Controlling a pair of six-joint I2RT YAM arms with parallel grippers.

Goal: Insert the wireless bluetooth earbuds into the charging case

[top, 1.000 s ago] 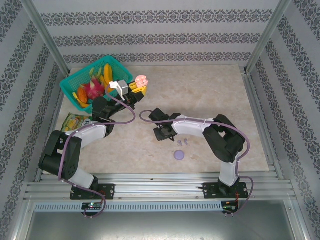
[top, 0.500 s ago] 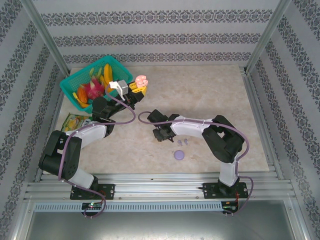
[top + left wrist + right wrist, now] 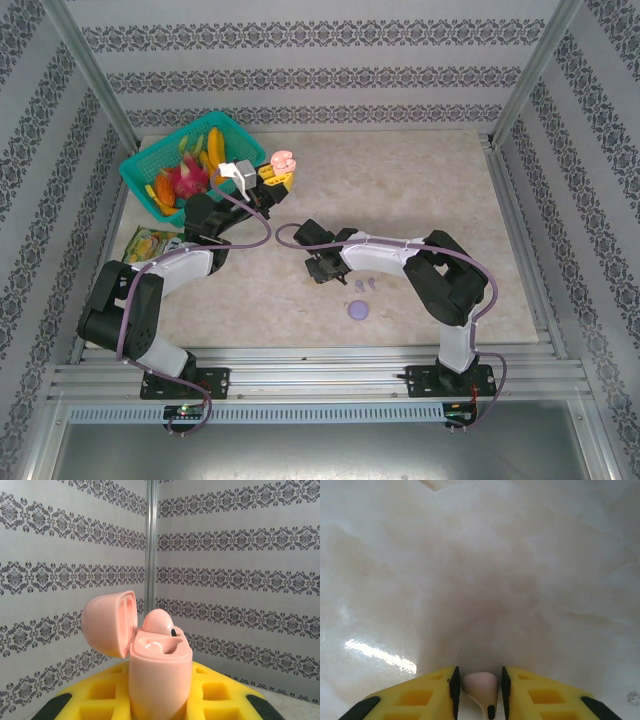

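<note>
1. The left gripper (image 3: 277, 176) sits by the right corner of the basket (image 3: 150, 165), at the far left of the table (image 3: 420, 190).
2. Its yellow fingers (image 3: 220, 695) are clamped on the pink case (image 3: 160, 667), which stands upright between them.
3. The case's lid (image 3: 110, 622) is swung open to the left.
4. 1 pink bud (image 3: 159, 622) sits in the case, its rounded head rising above the rim.
5. The right gripper (image 3: 318, 268) is low over the middle of the table.
6. In the right wrist view its pads (image 3: 454, 690) are drawn in on both sides of a 2nd pink bud (image 3: 480, 686), which fills the gap between them, stem toward the camera.
7. Whether that bud is off the table cannot be told.
8. 2 lilac buds (image 3: 365, 284) lie on the table just right of the right gripper.
9. A round lilac case (image 3: 358, 309) lies near them, on the side nearer the arm bases.
10. A packet (image 3: 148, 243) lies by the left arm.
</note>
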